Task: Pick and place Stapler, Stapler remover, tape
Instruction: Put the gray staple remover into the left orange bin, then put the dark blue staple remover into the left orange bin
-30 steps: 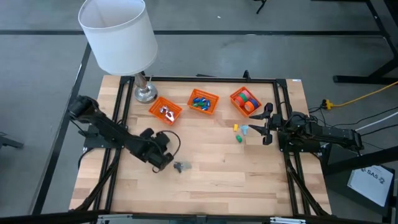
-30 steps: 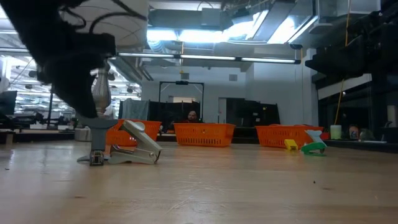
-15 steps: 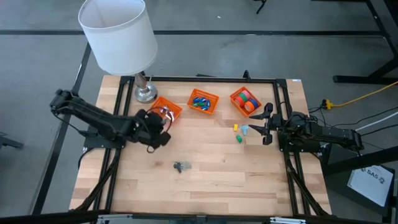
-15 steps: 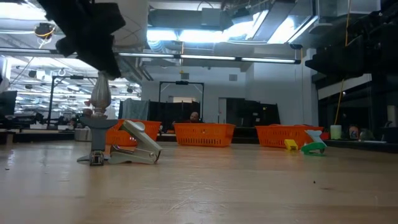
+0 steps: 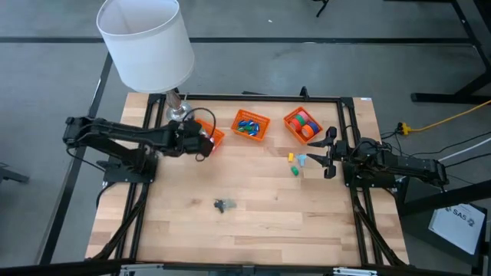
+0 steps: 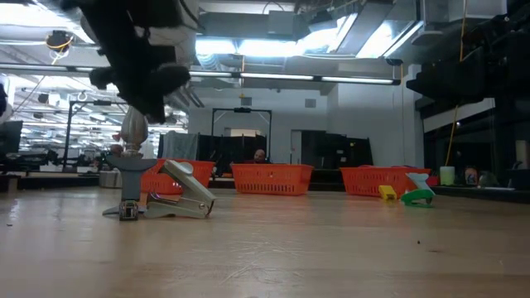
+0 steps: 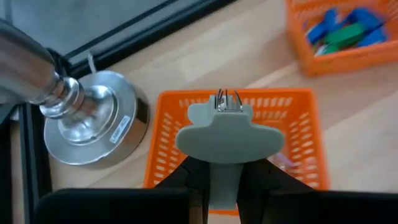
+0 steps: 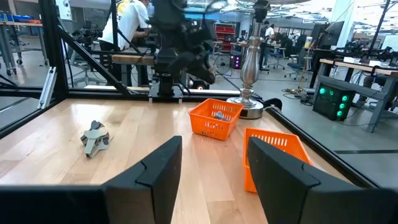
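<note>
My left claw (image 7: 225,180) is clamped on a grey stapler remover (image 7: 227,138), held over the leftmost orange basket (image 7: 298,134) beside the lamp base (image 7: 87,127). The wrist view shows that grip; from above, the claw (image 5: 198,142) hides it. My right claw (image 5: 324,154) waits partly open and empty at the tabletop's (image 5: 268,222) right edge, near small yellow, blue and green pieces (image 5: 294,163). A second stapler remover (image 5: 223,204) lies loose mid-tabletop. Tape rolls (image 5: 304,125) fill the right basket. The low view shows the loose one's metal jaws (image 6: 178,197).

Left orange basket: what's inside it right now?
The left basket holds several small pinkish and silvery items, partly visible. The left gripper, holding a grey staple remover above, covers the rest.
</note>
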